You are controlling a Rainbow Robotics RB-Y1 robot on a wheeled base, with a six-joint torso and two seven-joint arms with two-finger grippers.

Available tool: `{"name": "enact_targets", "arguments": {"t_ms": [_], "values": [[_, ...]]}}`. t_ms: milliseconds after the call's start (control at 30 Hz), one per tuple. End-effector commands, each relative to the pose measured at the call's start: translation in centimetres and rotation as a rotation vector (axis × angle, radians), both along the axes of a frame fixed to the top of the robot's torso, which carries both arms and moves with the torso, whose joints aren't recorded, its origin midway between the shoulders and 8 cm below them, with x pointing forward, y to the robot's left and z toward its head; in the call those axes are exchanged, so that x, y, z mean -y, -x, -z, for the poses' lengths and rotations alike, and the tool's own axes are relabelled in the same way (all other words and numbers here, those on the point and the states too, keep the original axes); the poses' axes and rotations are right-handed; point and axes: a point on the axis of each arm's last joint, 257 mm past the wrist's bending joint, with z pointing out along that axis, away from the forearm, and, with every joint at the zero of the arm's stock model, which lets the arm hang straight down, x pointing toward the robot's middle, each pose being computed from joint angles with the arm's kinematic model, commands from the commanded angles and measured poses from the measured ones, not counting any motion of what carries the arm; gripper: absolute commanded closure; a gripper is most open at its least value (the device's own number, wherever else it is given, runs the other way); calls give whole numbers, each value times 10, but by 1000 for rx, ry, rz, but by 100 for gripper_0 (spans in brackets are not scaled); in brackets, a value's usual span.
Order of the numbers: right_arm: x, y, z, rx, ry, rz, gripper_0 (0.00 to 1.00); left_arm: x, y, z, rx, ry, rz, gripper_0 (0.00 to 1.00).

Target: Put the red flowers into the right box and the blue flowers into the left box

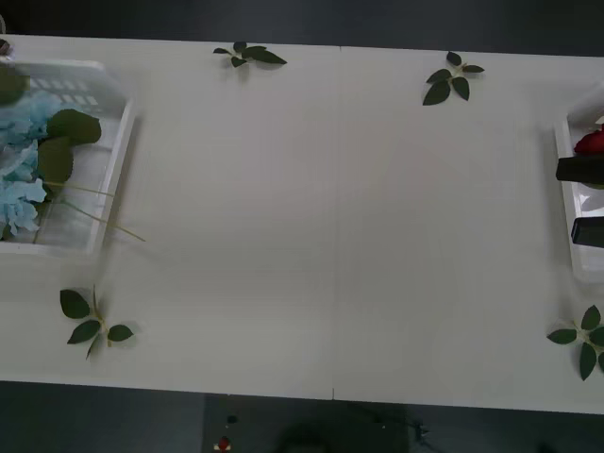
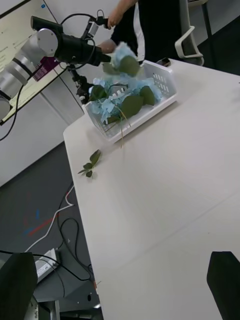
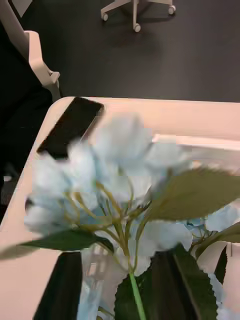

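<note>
The left box (image 1: 111, 142) stands at the table's left end and holds blue flowers (image 1: 21, 160), with thin stems poking over its right rim. In the right wrist view my left gripper (image 2: 106, 58) hovers above that box (image 2: 162, 97), letting go of one more blue flower (image 2: 124, 59). The left wrist view shows this flower (image 3: 117, 170) close up, its stem running down between my fingers. My right gripper (image 1: 583, 200) is open over the right box (image 1: 564, 189) at the table's right edge, beside a red flower (image 1: 592, 142). Nothing is between its black fingers (image 2: 17, 285).
Loose green leaf sprigs lie on the table at the far middle (image 1: 250, 55), the far right (image 1: 451, 80), the near left (image 1: 92, 321) and the near right (image 1: 585, 340). A black phone (image 3: 70, 125) lies beyond the left box. An office chair stands behind.
</note>
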Motion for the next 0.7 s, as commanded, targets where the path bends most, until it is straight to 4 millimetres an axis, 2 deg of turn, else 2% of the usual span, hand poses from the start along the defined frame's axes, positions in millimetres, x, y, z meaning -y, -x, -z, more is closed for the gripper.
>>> {"name": "enact_targets", "arguments": {"t_ms": [33, 100, 167, 200, 233, 333, 367, 433, 567, 700], "values": [[-5, 4, -10, 13, -15, -14, 0, 20, -3, -26, 27, -78, 83, 1], [-5, 4, -10, 13, -15, -14, 0, 40, -2, -24, 24, -79, 136, 0], [-5, 4, -10, 13, -15, -14, 0, 77, 3, -21, 21, -70, 230, 0], [-5, 4, -10, 13, -15, -14, 0, 102, 7, -18, 22, -54, 292, 0], [-5, 4, -10, 13, -15, -14, 0, 114, 11, -17, 19, -47, 323, 0], [-5, 4, -10, 13, -15, -14, 0, 200, 37, -6, 1, 10, 532, 0], [-5, 4, -10, 13, -15, -14, 0, 217, 44, -5, -2, 23, 575, 0], [-5, 4, -10, 13, -15, -14, 0, 266, 65, -1, -16, 26, 691, 0], [-5, 4, -10, 13, -15, -14, 0, 313, 95, 16, -82, -62, 827, 0], [-5, 4, -10, 13, -15, -14, 0, 358, 137, 21, -156, 26, 996, 0]]}}
